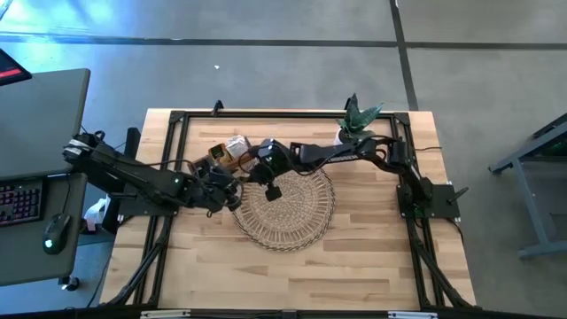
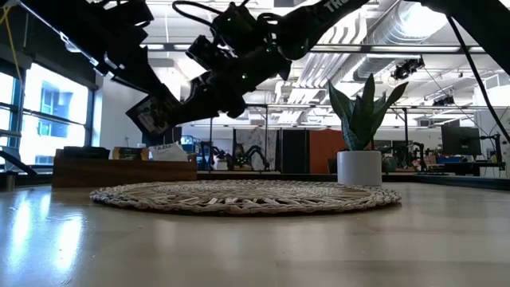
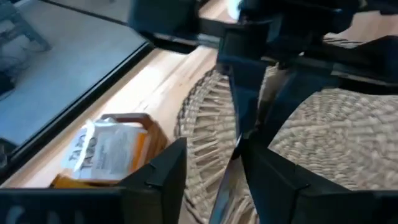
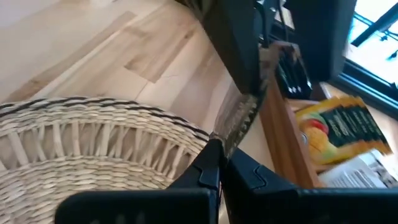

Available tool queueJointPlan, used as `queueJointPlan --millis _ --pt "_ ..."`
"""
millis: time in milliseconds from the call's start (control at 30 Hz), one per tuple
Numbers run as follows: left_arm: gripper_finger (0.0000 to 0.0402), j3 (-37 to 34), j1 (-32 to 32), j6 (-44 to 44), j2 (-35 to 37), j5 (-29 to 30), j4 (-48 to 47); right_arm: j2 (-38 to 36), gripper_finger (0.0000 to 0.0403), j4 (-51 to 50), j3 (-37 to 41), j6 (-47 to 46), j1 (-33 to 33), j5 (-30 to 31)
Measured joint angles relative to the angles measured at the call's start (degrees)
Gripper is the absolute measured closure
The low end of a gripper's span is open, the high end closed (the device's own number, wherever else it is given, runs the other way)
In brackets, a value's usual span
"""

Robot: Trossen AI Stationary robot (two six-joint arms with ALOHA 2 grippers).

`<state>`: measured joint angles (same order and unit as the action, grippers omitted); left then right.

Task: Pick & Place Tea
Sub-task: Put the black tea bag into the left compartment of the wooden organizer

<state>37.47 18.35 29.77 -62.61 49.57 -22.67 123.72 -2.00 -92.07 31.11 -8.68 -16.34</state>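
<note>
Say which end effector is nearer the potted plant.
Right. The right end effector hangs over the woven tray, slightly nearer the potted plant; the left end effector sits just farther off, close beside it.

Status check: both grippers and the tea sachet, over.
Right gripper shut on dark tea sachet above wicker tray. Left gripper open beside it. Nothing blocking.

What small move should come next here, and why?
Probably the left gripper should back straight away. Its fingers stand open on either side of the dark tea sachet, while the right gripper is shut on the sachet's edge above the wicker tray. Clearing the left arm first would let the right one lower the sachet without snagging.
</note>
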Motion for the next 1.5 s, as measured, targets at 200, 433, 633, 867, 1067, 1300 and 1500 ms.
queueJointPlan --millis 200,433,633,867,1067,1300,1500 --pt "0.024 0.0 0.0 -2.6 -0.3 -2.1 4.3 0.0 0.0402 0.0 0.0 1.0 0.9 3.3" --pt "0.0283 0.0 0.0 -5.0 -0.3 -4.3 6.4 0.0 0.0402 0.1 0.0 1.1 0.8 4.1" --pt "0.038 0.0 0.0 -5.1 -0.3 -5.4 6.2 0.0 0.0399 0.1 0.0 1.1 0.8 4.2" --pt "0.0388 0.0 0.0 -4.9 -0.3 -5.5 6.0 0.0 0.0399 0.2 0.0 1.0 0.8 4.2" --pt "0.0396 0.0 0.0 -4.9 -0.3 -5.5 6.0 0.0 0.0401 0.2 0.0 1.0 0.8 4.2" --pt "0.0341 0.0 0.0 -5.0 -0.3 -5.0 5.5 0.0 0.0401 0.1 0.0 0.9 0.8 4.2" --pt "0.0304 0.0 0.0 -4.4 -0.3 -4.9 5.1 0.0 0.0401 0.1 0.0 0.9 0.8 4.2"
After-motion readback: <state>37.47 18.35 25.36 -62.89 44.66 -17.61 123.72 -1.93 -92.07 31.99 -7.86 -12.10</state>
